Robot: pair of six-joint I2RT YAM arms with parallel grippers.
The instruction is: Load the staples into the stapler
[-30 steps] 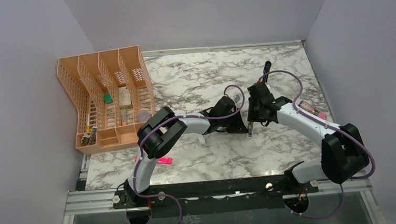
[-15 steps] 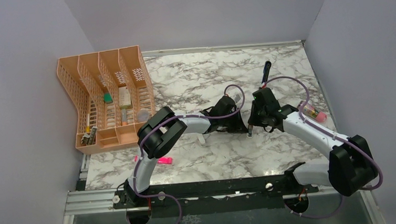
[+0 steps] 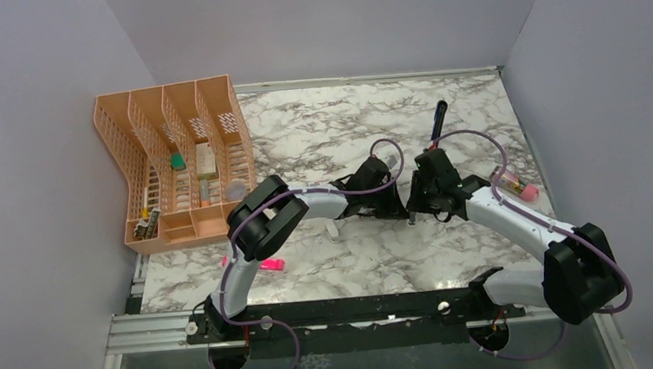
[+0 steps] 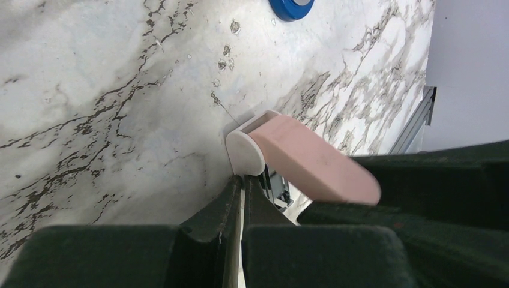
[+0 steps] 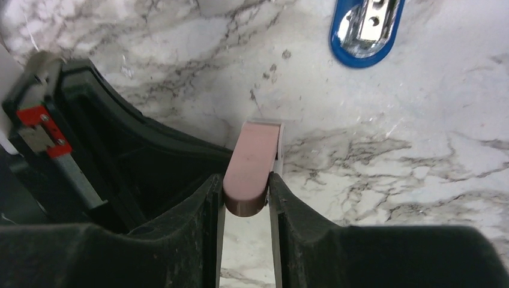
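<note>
Right wrist view: the right gripper [image 5: 245,183] stands narrow, its fingers opening on either side of the peach-pink piece [image 5: 252,156], which lies on a white capsule-shaped piece [image 4: 243,144]. Beyond the peach-pink piece, the stapler [image 5: 367,24] shows only a blue rounded end with a shiny metal plate, cut off by the frame edge. The left gripper [image 4: 242,187], closed, meets the white rounded end under the peach-pink piece; whether it pinches anything is unclear.

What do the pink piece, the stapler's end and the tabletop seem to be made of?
The pink piece looks like matt plastic: smooth, evenly coloured, with a rounded end. The stapler shows a glossy blue rim, probably plastic, around a mirror-bright metal plate. The tabletop has grey marble veining and a slight sheen; stone or printed laminate, I cannot tell.
</note>
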